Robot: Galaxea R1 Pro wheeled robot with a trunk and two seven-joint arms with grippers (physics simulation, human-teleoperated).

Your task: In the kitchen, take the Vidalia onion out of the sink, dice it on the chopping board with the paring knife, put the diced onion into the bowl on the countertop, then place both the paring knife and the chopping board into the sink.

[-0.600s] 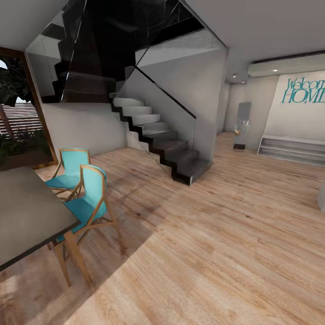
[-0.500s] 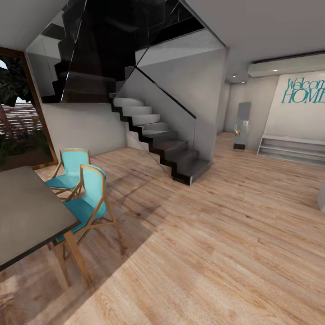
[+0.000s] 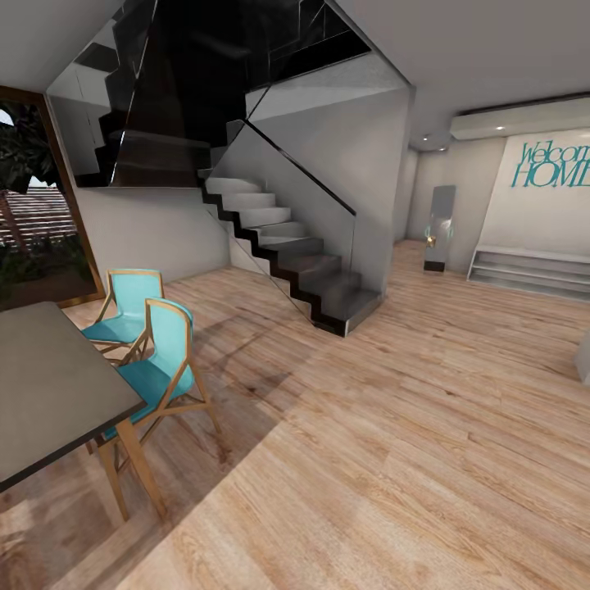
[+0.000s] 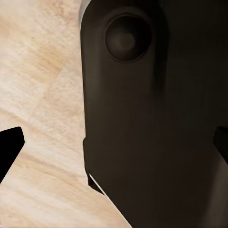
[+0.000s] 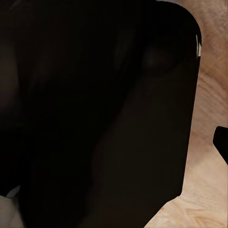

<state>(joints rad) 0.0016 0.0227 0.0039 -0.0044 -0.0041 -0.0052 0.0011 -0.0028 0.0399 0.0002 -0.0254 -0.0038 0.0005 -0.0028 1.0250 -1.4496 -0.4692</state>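
Floor: I see a light wooden floor (image 3: 393,459) with long planks, wide and bare in front of me.
Stairs: a dark staircase (image 3: 287,254) with a glass side goes up in the middle of the room.
Table: a grey table (image 3: 49,393) stands near me on my left.
Chairs: two blue chairs (image 3: 156,360) with wooden legs sit just beside the table.
Wall: teal letters (image 3: 551,164) say "Welcome HOME" far off on my right.
Window: plants show through a big window (image 3: 33,213) on my left.
My left hand: two dark fingertips show, one over the floor; I cannot tell how wide it is.
My right hand: a dark fingertip (image 5: 221,142) peeks in; I cannot tell.
Onion and sink: somewhere else, I am not in the kitchen.
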